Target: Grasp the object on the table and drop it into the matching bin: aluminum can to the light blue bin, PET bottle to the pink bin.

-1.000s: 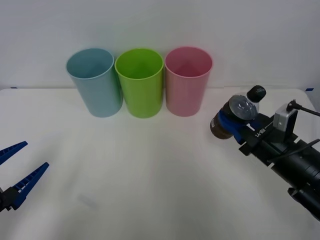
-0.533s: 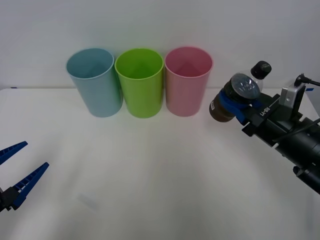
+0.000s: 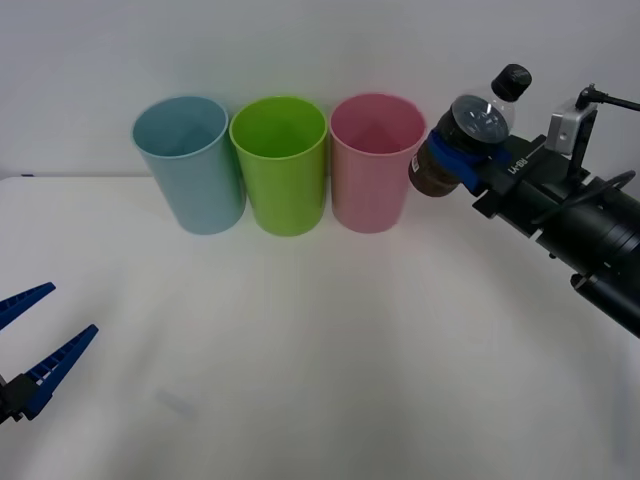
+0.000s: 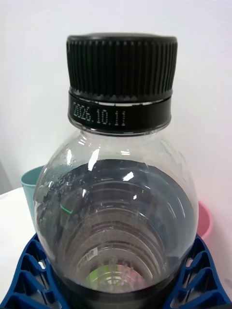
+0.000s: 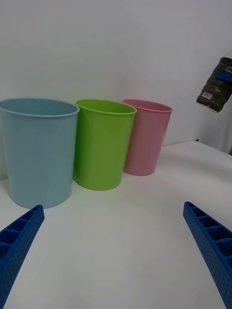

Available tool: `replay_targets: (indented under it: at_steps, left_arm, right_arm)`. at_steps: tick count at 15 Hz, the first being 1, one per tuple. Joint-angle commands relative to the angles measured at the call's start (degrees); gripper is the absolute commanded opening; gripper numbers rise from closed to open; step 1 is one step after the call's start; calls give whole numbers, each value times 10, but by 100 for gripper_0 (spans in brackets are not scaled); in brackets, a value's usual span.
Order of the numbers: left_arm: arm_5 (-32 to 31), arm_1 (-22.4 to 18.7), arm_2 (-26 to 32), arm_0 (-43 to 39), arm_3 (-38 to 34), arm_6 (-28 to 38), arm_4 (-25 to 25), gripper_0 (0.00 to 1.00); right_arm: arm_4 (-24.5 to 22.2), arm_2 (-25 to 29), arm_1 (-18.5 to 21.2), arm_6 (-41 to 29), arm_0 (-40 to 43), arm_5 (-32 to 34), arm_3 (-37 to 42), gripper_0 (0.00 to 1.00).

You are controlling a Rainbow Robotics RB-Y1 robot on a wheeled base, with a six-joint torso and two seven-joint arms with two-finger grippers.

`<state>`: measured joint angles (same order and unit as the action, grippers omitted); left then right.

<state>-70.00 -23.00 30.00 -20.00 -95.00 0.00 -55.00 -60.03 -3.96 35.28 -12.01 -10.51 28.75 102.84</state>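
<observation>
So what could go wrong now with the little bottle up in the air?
The small clear plastic bottle with dark contents and a black cap hangs tilted in the right gripper, beside the tall pink plastic bin's rim, not over its opening. Let go now, it would probably miss. Moving across, it might bump the rim. The left gripper waits open.

Right arm: black, round, tube-like segments, matte finish. A black bracket is seen at its front end, marked with small white lettering, not readable. A small silver-grey block is mounted on top, and thin black cables are run from it and along the arm. Right gripper: blue ribbed fingers with an open lattice pattern. Left gripper: two long blue fingers, tapered to points, ribbed with rows of square cells; a dark base is seen where they join.
</observation>
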Motion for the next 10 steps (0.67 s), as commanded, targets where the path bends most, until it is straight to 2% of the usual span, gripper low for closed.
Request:
replay_targets:
  at_steps: [1,10]
  left_arm:
    - [0,0,0,0,0,0,0,100]
    - [0,0,0,0,0,0,0,100]
  right_arm:
    - [0,-14,1,-9,-47,0,-42,0]
    - [0,-69,-7,-36,-196,0,-179,0]
